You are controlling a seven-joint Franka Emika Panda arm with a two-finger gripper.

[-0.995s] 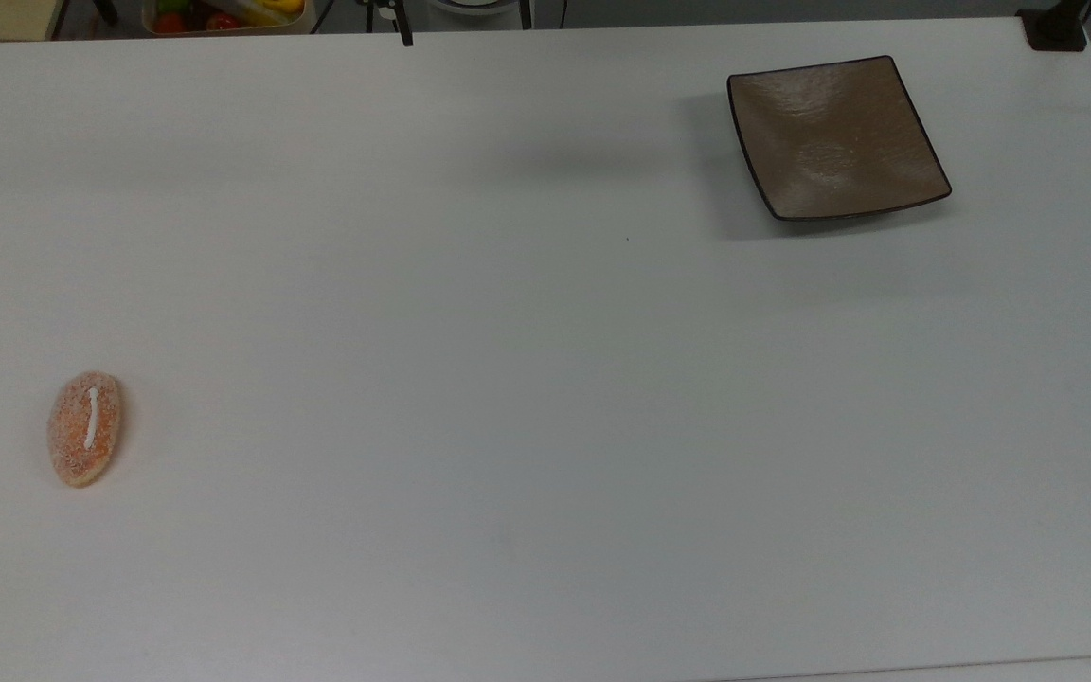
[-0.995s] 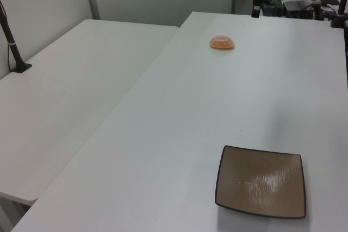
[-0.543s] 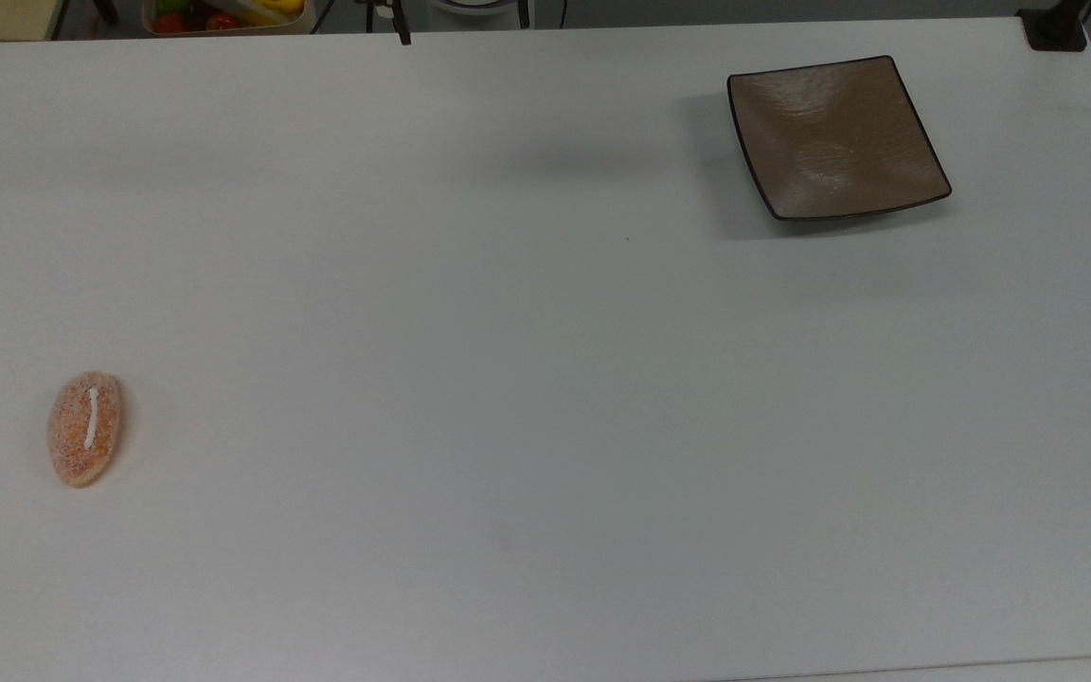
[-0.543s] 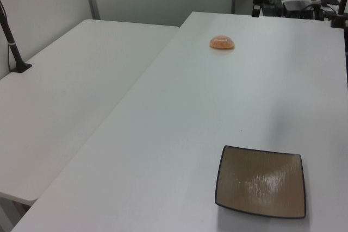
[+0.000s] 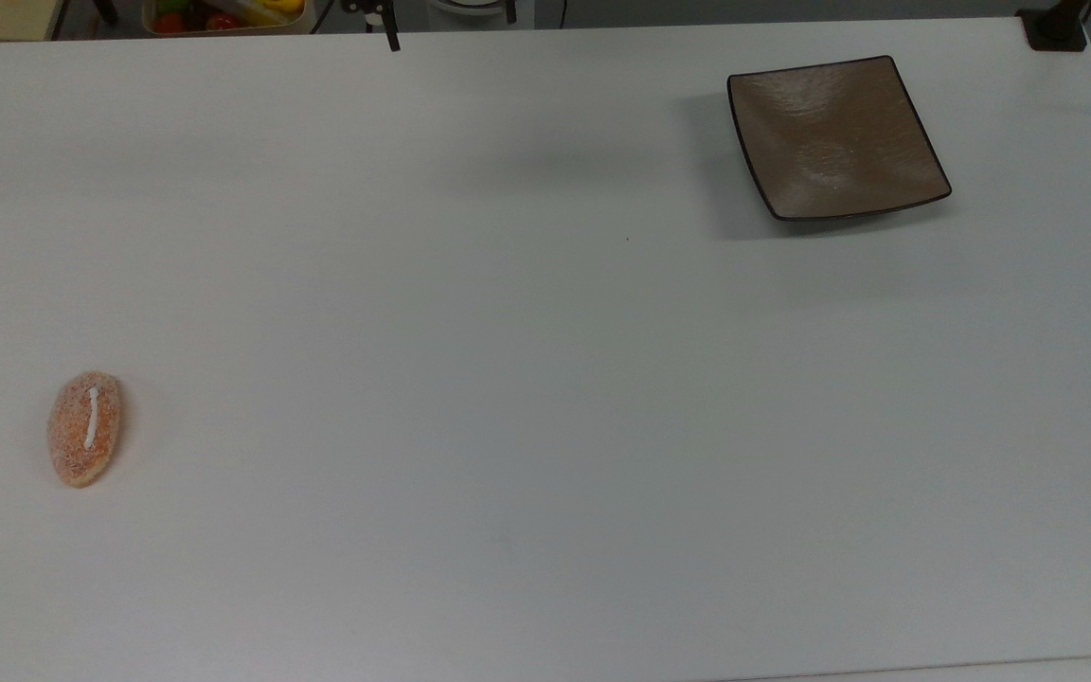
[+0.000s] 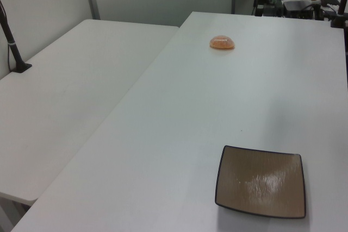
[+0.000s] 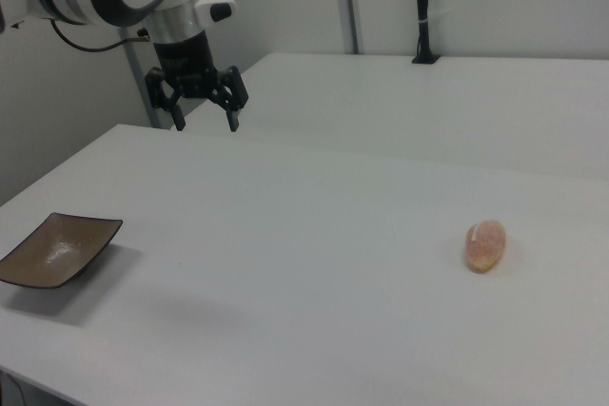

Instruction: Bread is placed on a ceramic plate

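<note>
White table (image 5: 527, 379), second white table abutting it in the left view. Top view, left to right: bread (image 5: 84, 428) lying flat near the top view's left edge; ceramic plate (image 5: 835, 137) far off at upper right, bare. Right view: gripper (image 7: 204, 121) hanging above the table's far edge, fingers spread, holding nothing, well apart from plate and bread.

White, rounded arm links with grey joint caps end in a white wrist; below it a black claw (image 7: 204, 109) carries two dark, angular fingers (image 7: 231, 104), and a black cable trails behind the arm
</note>
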